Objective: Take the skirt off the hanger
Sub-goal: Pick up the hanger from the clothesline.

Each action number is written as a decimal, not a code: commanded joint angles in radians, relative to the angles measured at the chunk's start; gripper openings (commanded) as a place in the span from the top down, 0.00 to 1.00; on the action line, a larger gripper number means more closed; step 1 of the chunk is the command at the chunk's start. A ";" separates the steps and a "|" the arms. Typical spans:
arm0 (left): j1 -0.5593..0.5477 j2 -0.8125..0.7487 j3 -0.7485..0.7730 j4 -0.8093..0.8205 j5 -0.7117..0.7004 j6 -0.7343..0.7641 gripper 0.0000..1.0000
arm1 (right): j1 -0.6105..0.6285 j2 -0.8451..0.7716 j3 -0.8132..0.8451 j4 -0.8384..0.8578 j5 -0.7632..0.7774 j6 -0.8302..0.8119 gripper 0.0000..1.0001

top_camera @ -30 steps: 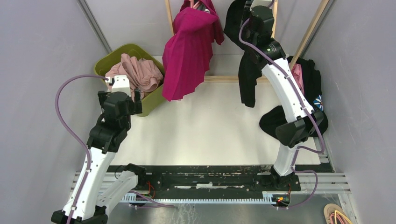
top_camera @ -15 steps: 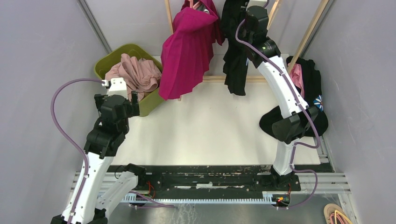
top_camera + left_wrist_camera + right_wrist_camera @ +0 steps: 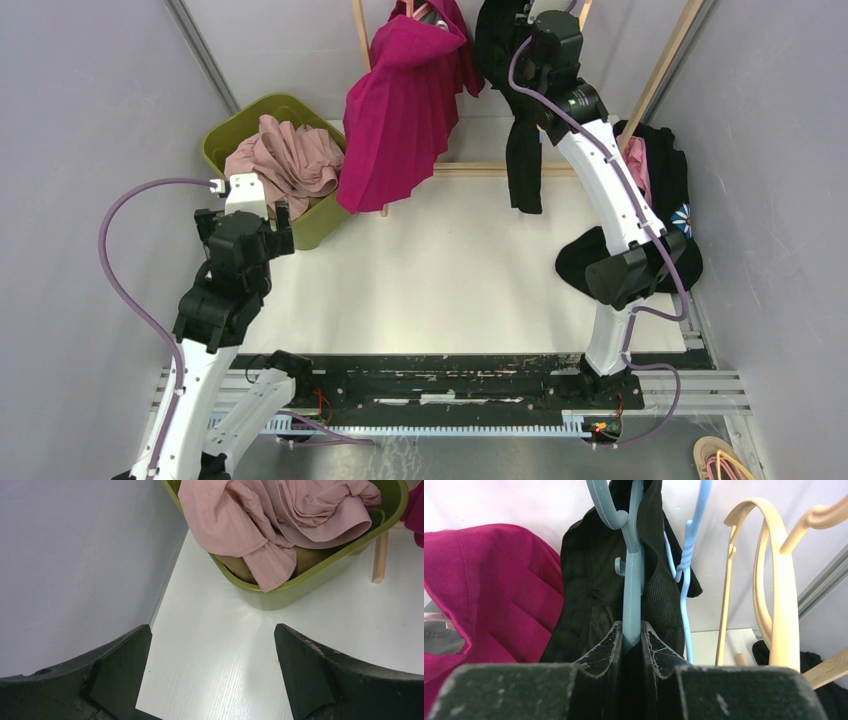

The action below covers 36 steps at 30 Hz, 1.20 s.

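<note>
The right gripper [image 3: 633,630] pinches the stem of the blue hanger [image 3: 632,580], black skirt [image 3: 589,595] draped on it well right of the green bin [image 3: 300,587]; the left gripper [image 3: 212,647], fingers spread beside the bin, likely must come tug it off.

We see bright, even light, soft shadows, and a faint sheen on the white table [image 3: 215,645]; focus is sharp.
</note>
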<state>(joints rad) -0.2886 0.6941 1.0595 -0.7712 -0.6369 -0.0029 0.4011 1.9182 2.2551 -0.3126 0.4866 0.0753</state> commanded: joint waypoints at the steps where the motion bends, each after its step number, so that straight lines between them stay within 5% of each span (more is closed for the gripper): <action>1: -0.003 -0.006 0.006 0.049 -0.015 -0.019 0.01 | 0.012 -0.084 0.060 0.078 -0.061 -0.062 0.99; 18: -0.003 0.016 -0.033 0.089 0.002 -0.017 0.01 | 0.026 0.000 0.174 0.211 -0.026 -0.149 0.99; 25: -0.003 0.026 -0.044 0.106 0.004 -0.010 0.01 | 0.045 -0.035 0.075 0.311 -0.040 -0.190 0.99; 36: -0.003 0.075 -0.081 0.142 0.049 -0.002 0.00 | 0.079 0.046 0.003 0.565 0.042 -0.635 0.99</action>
<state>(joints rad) -0.2886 0.7536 0.9833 -0.6922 -0.6144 -0.0029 0.4740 1.9678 2.2528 -0.0719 0.4961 -0.3584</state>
